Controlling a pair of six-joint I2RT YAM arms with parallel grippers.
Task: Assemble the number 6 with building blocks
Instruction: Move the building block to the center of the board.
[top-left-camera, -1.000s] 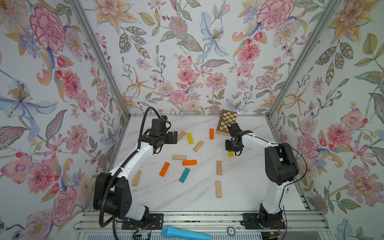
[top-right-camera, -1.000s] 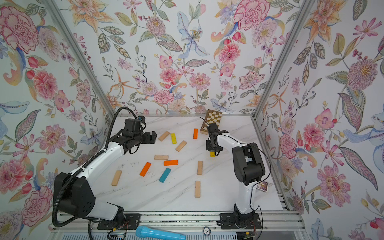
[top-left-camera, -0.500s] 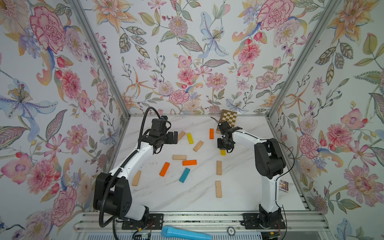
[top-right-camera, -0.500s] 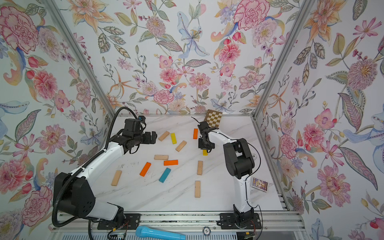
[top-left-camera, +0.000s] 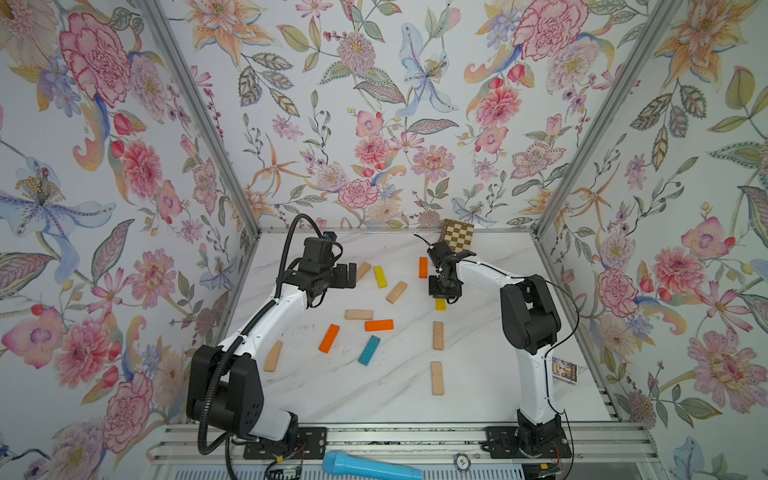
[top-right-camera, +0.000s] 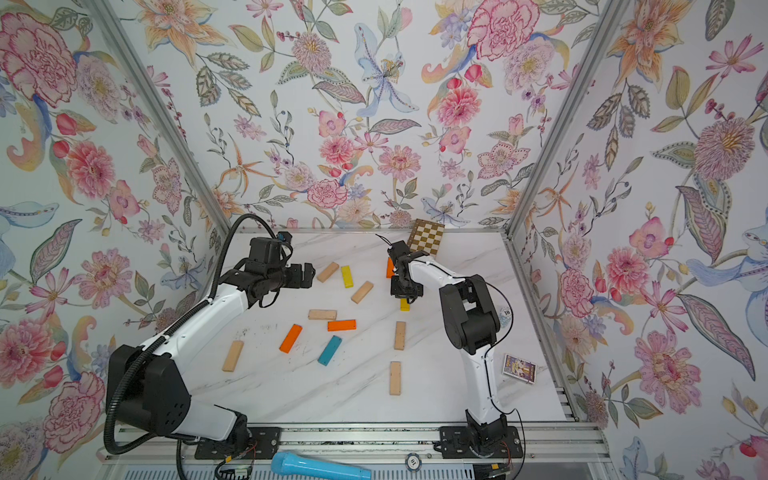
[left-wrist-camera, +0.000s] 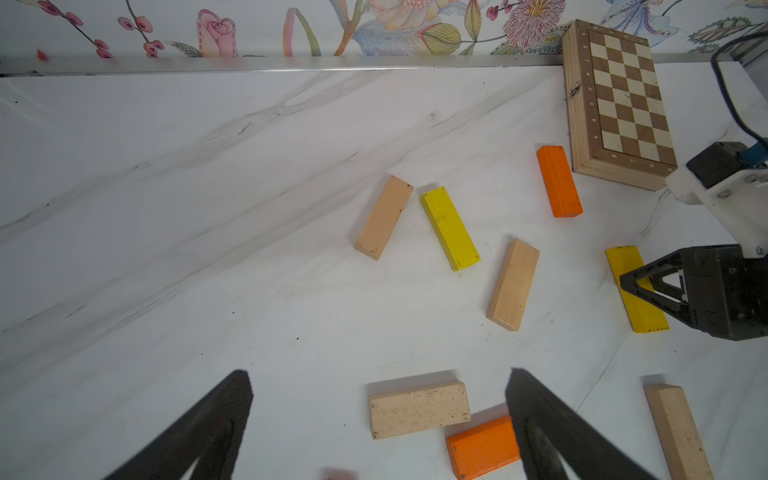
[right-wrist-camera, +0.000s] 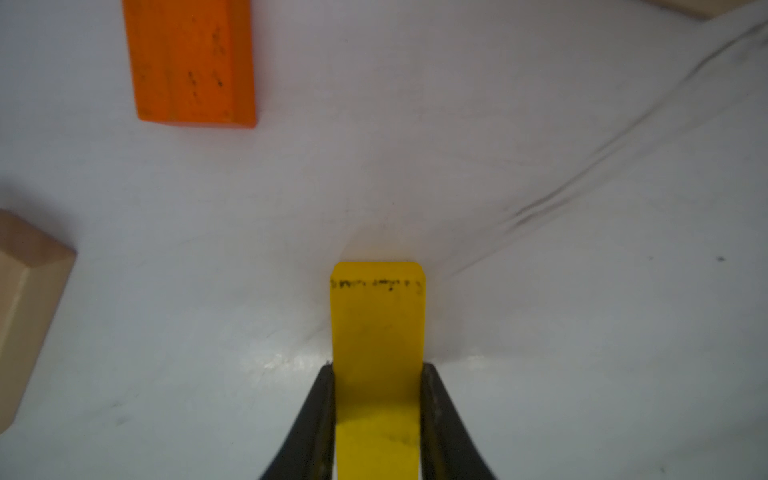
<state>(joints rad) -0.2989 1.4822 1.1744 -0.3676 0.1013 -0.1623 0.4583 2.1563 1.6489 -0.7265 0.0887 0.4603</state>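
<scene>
Gripping a yellow block (right-wrist-camera: 378, 316) with the right gripper (right-wrist-camera: 378, 370), low at the table (top-left-camera: 478, 386).
Pinched across its narrow width, flat on the table or just off it, cannot tell which. Placed toward the back, just beyond two beige blocks (top-left-camera: 438, 335) lying in one line with a gap between, no 6 formed yet. With the left gripper (left-wrist-camera: 379, 374) spread wide and empty. Possibly a risk of swinging in the grip if lifted fast. Also of pushing the nearer beige block out of line if set down too close or crooked.
</scene>
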